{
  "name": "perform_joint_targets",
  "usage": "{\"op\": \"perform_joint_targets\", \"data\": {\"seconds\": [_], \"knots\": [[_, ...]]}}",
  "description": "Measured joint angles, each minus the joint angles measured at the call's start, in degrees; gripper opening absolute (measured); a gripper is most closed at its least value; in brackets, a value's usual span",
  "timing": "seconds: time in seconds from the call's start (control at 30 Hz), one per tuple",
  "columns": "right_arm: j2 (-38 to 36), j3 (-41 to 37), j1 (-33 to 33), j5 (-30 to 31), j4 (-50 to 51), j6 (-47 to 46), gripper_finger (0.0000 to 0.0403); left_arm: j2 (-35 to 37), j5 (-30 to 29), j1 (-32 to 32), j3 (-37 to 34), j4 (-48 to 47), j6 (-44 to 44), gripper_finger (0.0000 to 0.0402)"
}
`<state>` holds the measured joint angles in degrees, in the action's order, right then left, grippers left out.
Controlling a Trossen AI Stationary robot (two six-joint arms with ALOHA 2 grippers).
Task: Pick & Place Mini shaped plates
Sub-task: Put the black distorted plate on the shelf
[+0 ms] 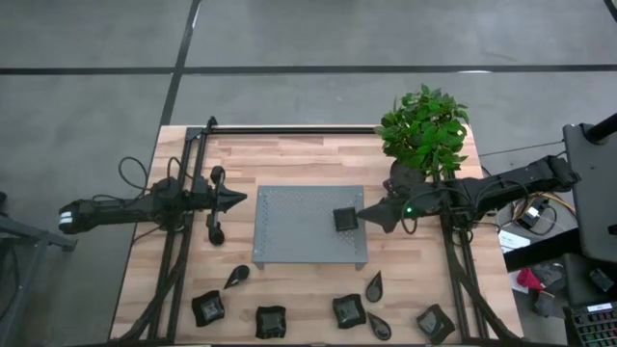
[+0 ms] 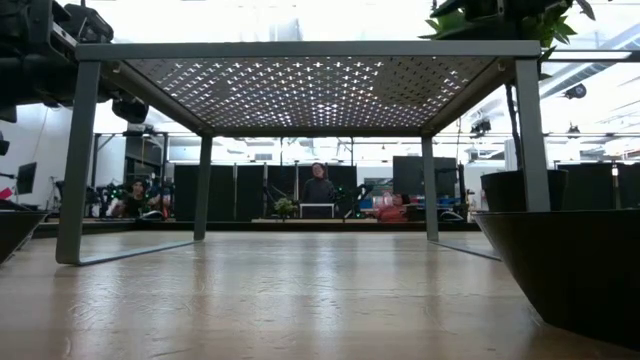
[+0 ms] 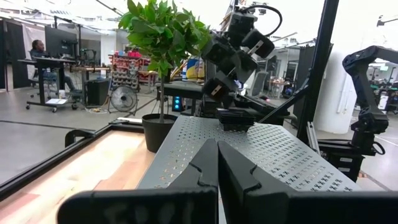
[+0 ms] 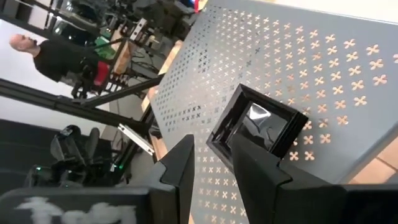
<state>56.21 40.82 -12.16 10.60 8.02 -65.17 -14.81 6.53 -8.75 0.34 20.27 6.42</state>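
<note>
Square plate [image 1: 345, 219] lies on grey tray [image 1: 289, 231], right gripper [image 1: 363, 214] beside it

Table top [image 1: 299, 145]: pale wood planks, grain visible, smooth with a soft sheen in the low view.
Tray [image 1: 289, 226]: grey metal, matt, perforated all over with small cross-shaped holes.
Square mini plate [image 4: 256, 129] near the tray's right edge: dark, glossy, showing bright reflections.
Other mini plates [image 1: 208, 307] along the table's front edge: same glossy black finish.
Plant pot [image 3: 157, 131]: dark, matt.
Right gripper [image 4: 214, 165]: matt black, plastic-looking fingers.
</note>
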Motion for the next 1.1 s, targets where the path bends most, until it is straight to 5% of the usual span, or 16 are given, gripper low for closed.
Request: {"op": "perform_joint_targets", "data": {"seconds": [0.57, 0.93, 1.1], "knots": [[0.1, 0.0, -13.0, -0.6, 1.4, -0.4, 0.0105, 0.0, 0.0, 0.0, 0.0, 0.0, 0.0, 0.0000], [2.3, 0.0, -26.8, -0.6, 18.9, -22.9, 0.0105, 0.0, 0.0, 0.0, 0.0, 0.0, 0.0, 0.0000], [5.1, 0.0, -32.6, -3.2, 18.6, -30.3, 0.0105, 0.0, 0.0, 0.0, 0.0, 0.0, 0.0, 0.0000]]}}
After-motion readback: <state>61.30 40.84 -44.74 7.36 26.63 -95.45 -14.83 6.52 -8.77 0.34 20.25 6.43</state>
